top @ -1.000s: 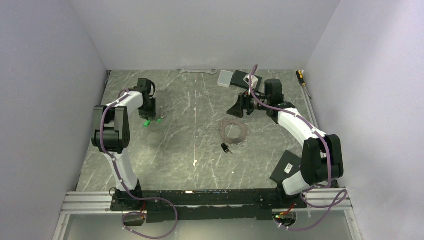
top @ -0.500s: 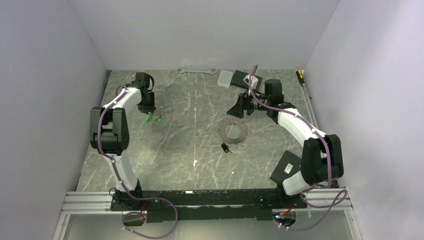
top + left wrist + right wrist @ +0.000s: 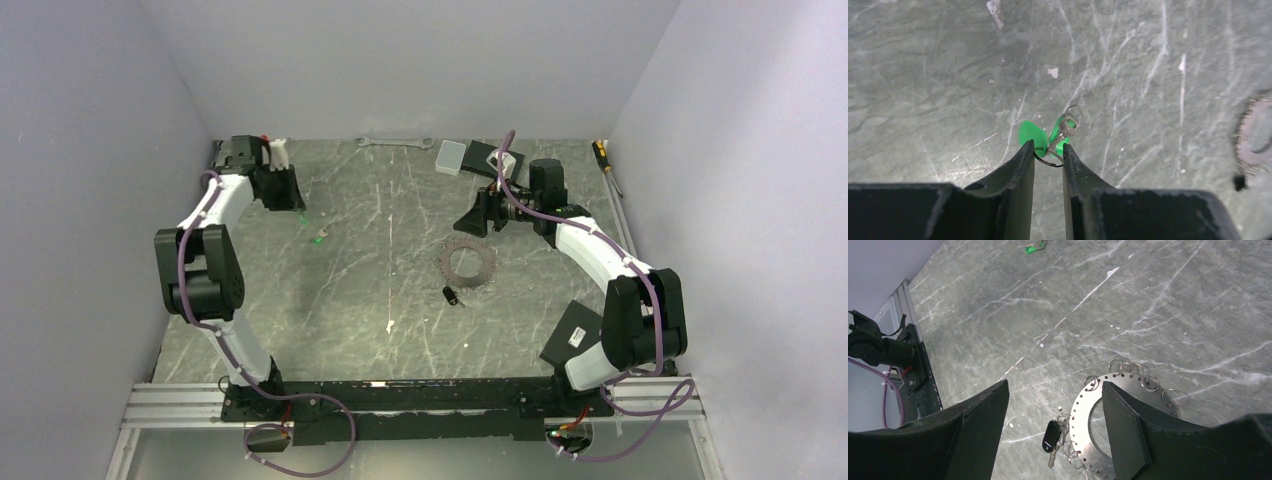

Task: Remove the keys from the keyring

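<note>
Green key, pinched by its small ring in my left gripper, has just lifted clear of the second green key on the table; only the black key remains at the keyring beneath my spread right gripper.

The white left arm reaches far left, its black left gripper pinched on a small green-headed key. The white right arm bends inward, black right gripper spread wide.

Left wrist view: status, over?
Left gripper pinching small ring of one green key; other green key on table. Right gripper open near keyring. Black key at keyring's edge. No obstruction seen.
</note>
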Available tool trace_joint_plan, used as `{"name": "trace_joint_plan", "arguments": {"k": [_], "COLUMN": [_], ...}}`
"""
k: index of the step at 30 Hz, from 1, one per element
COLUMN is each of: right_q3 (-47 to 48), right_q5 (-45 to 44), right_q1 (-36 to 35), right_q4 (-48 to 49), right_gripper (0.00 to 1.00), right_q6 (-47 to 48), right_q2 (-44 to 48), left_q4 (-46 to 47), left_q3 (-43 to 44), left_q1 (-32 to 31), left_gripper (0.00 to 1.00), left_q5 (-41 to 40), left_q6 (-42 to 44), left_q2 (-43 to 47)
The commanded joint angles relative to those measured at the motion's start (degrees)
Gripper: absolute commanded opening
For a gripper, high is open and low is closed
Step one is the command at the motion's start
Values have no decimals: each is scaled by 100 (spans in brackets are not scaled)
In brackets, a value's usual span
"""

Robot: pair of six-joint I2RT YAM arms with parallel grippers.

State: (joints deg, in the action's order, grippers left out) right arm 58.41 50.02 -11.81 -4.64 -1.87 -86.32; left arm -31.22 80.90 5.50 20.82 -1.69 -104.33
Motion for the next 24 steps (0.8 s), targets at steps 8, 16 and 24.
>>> {"name": "trace_joint_plan", "arguments": {"k": [8, 16, 24], "right_q3": [-5, -23, -32], "right_q5": [109, 139, 170], "right_q1": [21, 21, 21], "right_q4": [207, 223, 245], "right_gripper": [72, 72, 72], "right_q6": [99, 83, 70], "right_q2": [-4, -21, -8], "left_q4": [-119, 82, 85], "left_q3": [153, -292, -401], "left_q1": [639, 1143, 1261], "left_gripper": [0, 0, 0], "left_q5": [2268, 2255, 1980], "left_q6": [372, -3, -33], "left_q2": [-839, -969, -1006]}}
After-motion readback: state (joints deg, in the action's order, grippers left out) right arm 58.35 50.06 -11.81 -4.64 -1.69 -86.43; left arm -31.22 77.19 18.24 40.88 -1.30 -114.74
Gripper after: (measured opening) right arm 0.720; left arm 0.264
